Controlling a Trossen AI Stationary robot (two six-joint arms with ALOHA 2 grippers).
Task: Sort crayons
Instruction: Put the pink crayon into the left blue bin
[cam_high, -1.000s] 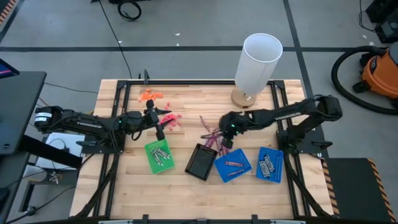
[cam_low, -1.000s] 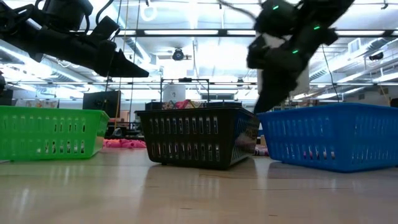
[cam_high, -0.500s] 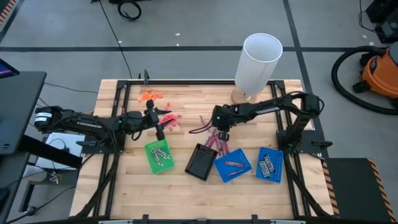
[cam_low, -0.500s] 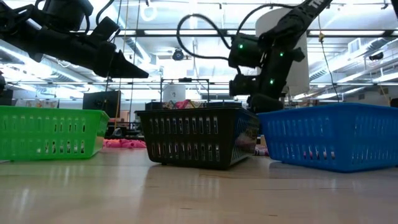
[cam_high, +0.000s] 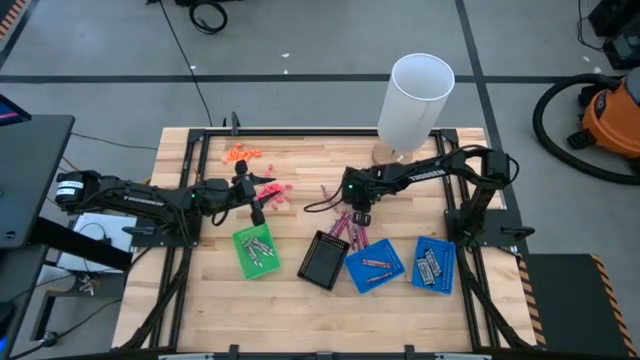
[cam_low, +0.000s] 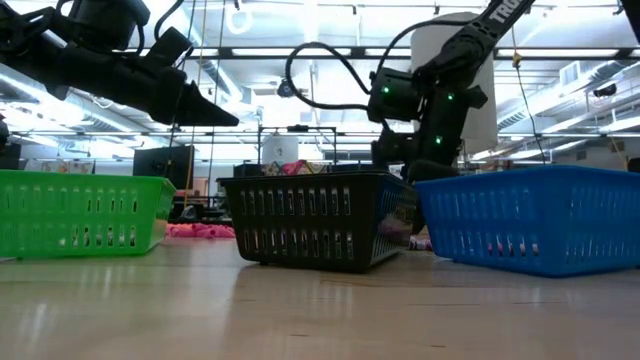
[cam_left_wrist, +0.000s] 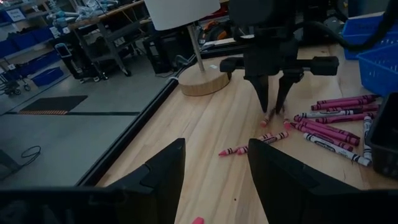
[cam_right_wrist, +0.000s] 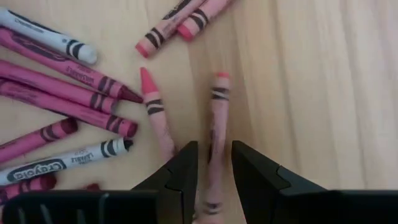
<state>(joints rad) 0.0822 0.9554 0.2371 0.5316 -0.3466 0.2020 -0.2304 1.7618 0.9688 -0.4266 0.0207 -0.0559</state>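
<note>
Pink and white crayons (cam_high: 345, 225) lie loose on your wooden desk (cam_high: 300, 170), just beyond the black tray (cam_high: 323, 260) and the two blue trays (cam_high: 375, 265). Your right pincer (cam_right_wrist: 211, 165) is down at the pile's edge, its jaws apart astride one pink crayon (cam_right_wrist: 216, 118) that lies flat on the wood. Your left pincer (cam_left_wrist: 214, 174) hangs beyond the green tray (cam_high: 254, 250), jaws apart and holding nothing.

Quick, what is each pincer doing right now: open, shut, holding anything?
Left pincer: open, empty, above the table near the green tray.
Right pincer: open, straddling a pink crayon on the table, not closed on it.
</note>
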